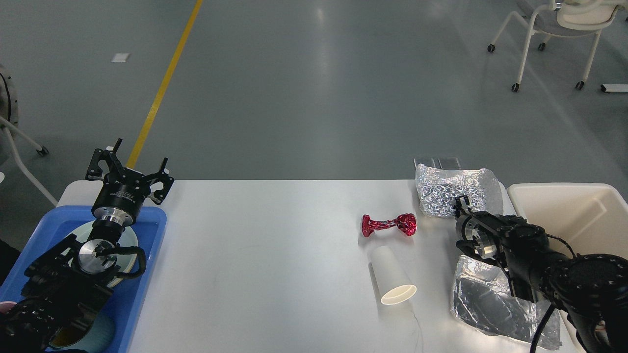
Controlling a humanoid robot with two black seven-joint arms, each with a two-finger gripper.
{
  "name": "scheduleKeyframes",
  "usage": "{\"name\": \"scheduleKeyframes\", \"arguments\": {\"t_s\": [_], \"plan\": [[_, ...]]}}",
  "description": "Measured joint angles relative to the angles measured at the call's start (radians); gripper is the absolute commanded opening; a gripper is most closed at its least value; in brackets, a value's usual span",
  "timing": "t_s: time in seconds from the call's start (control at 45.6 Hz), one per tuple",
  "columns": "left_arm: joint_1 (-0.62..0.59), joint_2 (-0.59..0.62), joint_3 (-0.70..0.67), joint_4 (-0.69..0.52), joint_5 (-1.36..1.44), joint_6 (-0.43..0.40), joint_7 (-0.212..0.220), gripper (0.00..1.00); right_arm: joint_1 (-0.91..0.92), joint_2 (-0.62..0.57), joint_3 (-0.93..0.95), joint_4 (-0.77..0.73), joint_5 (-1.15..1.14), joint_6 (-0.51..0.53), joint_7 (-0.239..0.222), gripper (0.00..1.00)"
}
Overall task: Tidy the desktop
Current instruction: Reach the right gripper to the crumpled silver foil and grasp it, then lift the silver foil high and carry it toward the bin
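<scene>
Desktop: the white desktop [274, 255] filled the lower middle of the view, bare across its centre.
Candy wrapper: a twisted red foil wrapper [388, 225] lay right of centre.
Cup: a white paper cup [391, 282] lay on its side just below the wrapper, mouth toward the near edge.
Foil: one crumpled silver bag [449, 191] sat at the far right edge of the top; a second, flatter silver bag [490, 304] lay nearer, partly under the right arm.
Bin: a cream bin [564, 196] stood at the right end.
Tray: a blue tray [149, 245] sat at the left end, with a pale plate [130, 240] in it under the left arm.
Left gripper: the left gripper [132, 169] hung above the tray's far edge, fingers spread wide and empty.
Right gripper: the right gripper [461, 206] pointed at the far silver bag, at the bag's near edge; it looked small and dark, so I could not tell its fingers apart.
</scene>
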Motion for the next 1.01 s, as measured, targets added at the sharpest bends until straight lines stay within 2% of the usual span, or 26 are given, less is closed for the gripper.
{"name": "scheduleKeyframes", "arguments": {"t_s": [0.066,0.153,0.197,0.526,0.745,0.898,1.008], "plan": [[0.0,0.0,0.0,0.0,0.0,0.0,0.0,0.99,0.0,0.0,-0.003,0.003,-0.004,0.004,0.0,0.17],[0.0,0.0,0.0,0.0,0.0,0.0,0.0,0.99,0.0,-0.002,-0.007,0.007,-0.021,0.007,0.001,0.03],[0.0,0.0,0.0,0.0,0.0,0.0,0.0,0.99,0.0,-0.003,-0.008,0.009,-0.029,0.009,0.001,0.0],[0.0,0.0,0.0,0.0,0.0,0.0,0.0,0.99,0.0,-0.013,-0.011,0.017,-0.039,0.052,0.004,0.0],[0.0,0.0,0.0,0.0,0.0,0.0,0.0,0.99,0.075,-0.076,-0.061,0.086,-0.066,0.119,0.004,0.0],[0.0,0.0,0.0,0.0,0.0,0.0,0.0,0.99,0.231,-0.199,-0.22,0.167,-0.078,0.226,0.003,0.0],[0.0,0.0,0.0,0.0,0.0,0.0,0.0,0.99,0.42,-0.337,-0.354,0.294,-0.098,0.348,0.003,0.0]]}}
